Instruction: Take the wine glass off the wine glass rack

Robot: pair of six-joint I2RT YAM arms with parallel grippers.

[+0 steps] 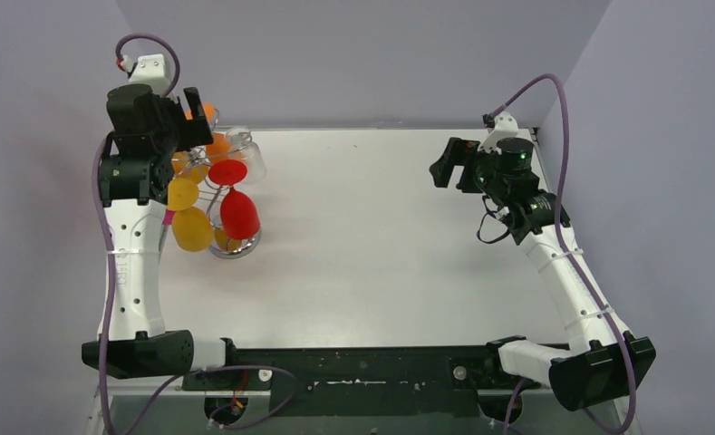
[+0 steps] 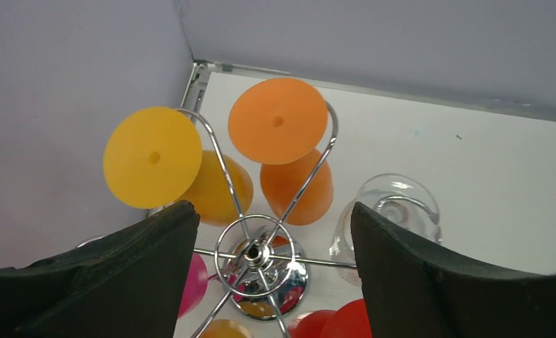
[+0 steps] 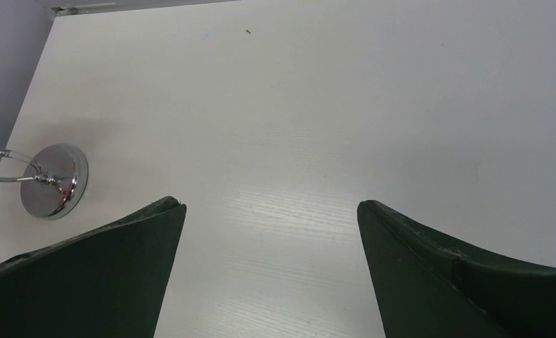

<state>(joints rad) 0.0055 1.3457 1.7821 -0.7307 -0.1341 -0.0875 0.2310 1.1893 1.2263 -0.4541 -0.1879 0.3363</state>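
The silver wine glass rack (image 1: 216,192) stands at the far left of the table on its round shiny base (image 1: 237,246). Several wine glasses hang upside down on it: red (image 1: 239,216), yellow (image 1: 193,228), orange (image 1: 217,145) and clear (image 1: 250,156). My left gripper (image 1: 195,118) is open and empty, high above the rack. In the left wrist view its jaws stand wide on either side of the rack's hub ring (image 2: 254,248), with a yellow glass (image 2: 153,156), an orange glass (image 2: 278,120) and the clear glass (image 2: 394,210) below. My right gripper (image 1: 442,168) is open and empty over bare table at the right.
The grey back wall and left wall stand close behind and beside the rack. The right wrist view shows white table (image 3: 296,105) and the rack's base (image 3: 53,181) at its left edge. A pink glass (image 2: 194,282) hangs low on the rack's left side.
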